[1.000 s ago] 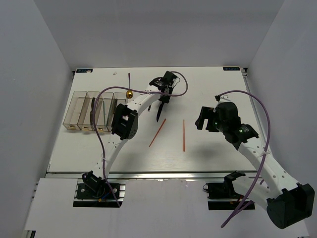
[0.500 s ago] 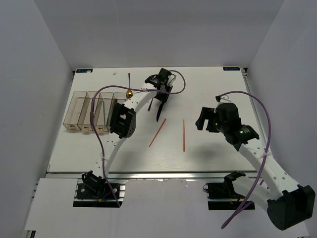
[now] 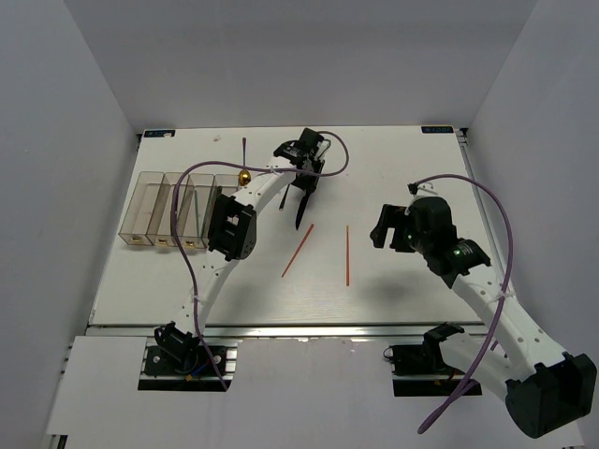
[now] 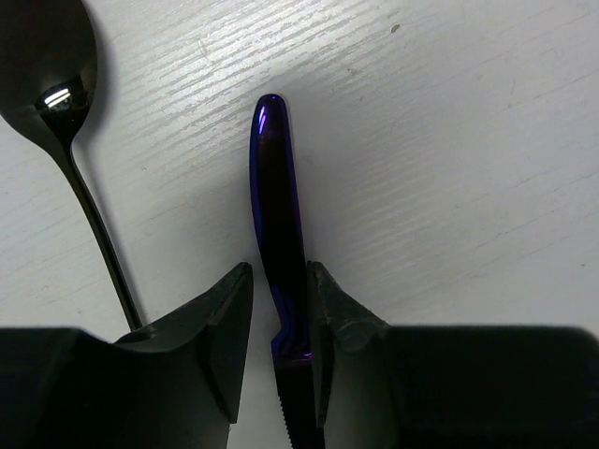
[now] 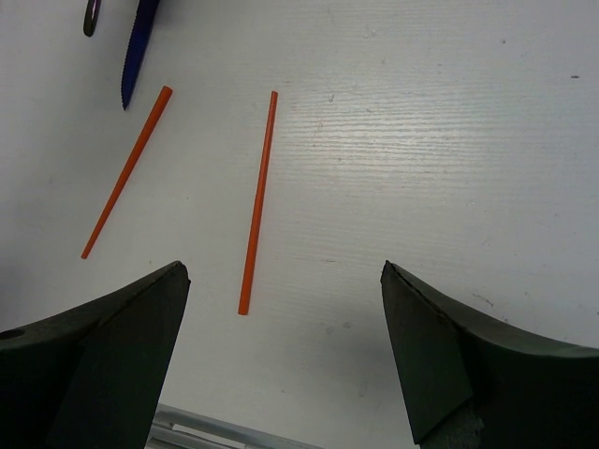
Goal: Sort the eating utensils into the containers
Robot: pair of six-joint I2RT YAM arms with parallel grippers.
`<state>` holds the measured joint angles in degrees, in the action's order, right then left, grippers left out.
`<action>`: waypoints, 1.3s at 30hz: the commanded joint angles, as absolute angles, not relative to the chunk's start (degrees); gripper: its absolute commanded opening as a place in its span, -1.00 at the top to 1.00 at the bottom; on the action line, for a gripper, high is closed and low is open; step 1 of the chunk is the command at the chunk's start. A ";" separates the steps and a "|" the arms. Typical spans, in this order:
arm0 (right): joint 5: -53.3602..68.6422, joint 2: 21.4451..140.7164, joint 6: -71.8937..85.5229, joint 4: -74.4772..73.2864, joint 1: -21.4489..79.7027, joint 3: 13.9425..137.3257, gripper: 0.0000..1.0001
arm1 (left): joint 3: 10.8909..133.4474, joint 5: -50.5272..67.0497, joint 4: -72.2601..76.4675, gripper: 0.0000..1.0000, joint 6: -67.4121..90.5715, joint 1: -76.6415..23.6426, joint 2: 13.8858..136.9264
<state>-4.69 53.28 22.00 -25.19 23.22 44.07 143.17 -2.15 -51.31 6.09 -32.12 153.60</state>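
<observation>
The left jaws are grasping the blue knife (image 4: 273, 187) lying on the desk (image 4: 468, 140) beside a black spoon (image 4: 56, 84), while the right jaws are hanging released above two orange chopsticks (image 5: 257, 201).

The left arm is stretched far forward, the left gripper (image 4: 279, 273) pointed downward, jaws drawn narrow around the blue knife (image 4: 273, 178) (a firm grip cannot be confirmed). The right gripper (image 5: 281, 276) is held aloft, jaws spread wide.
</observation>
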 commanded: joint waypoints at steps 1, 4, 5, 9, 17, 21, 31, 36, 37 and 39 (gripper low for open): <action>-4.57 51.68 21.36 -23.29 22.94 43.60 -0.76 | 136.23 0.79 -60.65 0.22 9.40 -33.49 165.06; -4.57 51.24 21.09 -23.20 23.03 43.59 -0.76 | 136.93 -2.54 -60.91 0.38 9.67 -33.92 166.11; -4.48 51.15 21.09 -23.20 23.03 43.77 -0.76 | 137.19 -3.07 -61.00 0.44 10.10 -34.01 166.72; -4.31 51.06 21.09 -22.85 22.94 43.59 -0.76 | 136.50 -6.40 -60.39 0.91 10.63 -35.07 166.38; -3.87 51.07 20.83 -22.68 23.03 44.12 -0.76 | 129.05 -8.17 -56.26 1.00 11.42 -35.33 160.06; -3.78 51.15 20.83 -22.59 23.03 43.86 -0.76 | 124.46 -7.65 -49.07 1.00 12.13 -35.33 152.07; -4.04 51.24 20.66 -22.50 22.94 43.86 -0.76 | 127.36 -10.02 -48.08 1.00 11.43 -35.33 144.94; -4.22 51.24 20.74 -22.50 23.03 43.77 -0.76 | 126.21 -10.72 -47.81 1.00 11.25 -35.33 142.65; -4.22 51.24 20.74 -22.50 22.94 43.77 -0.76 | 126.38 -10.90 -47.81 1.00 11.25 -35.33 142.39; -4.22 51.33 20.74 -22.50 23.03 43.77 -0.76 | 127.09 -10.90 -48.34 1.00 11.08 -35.33 141.95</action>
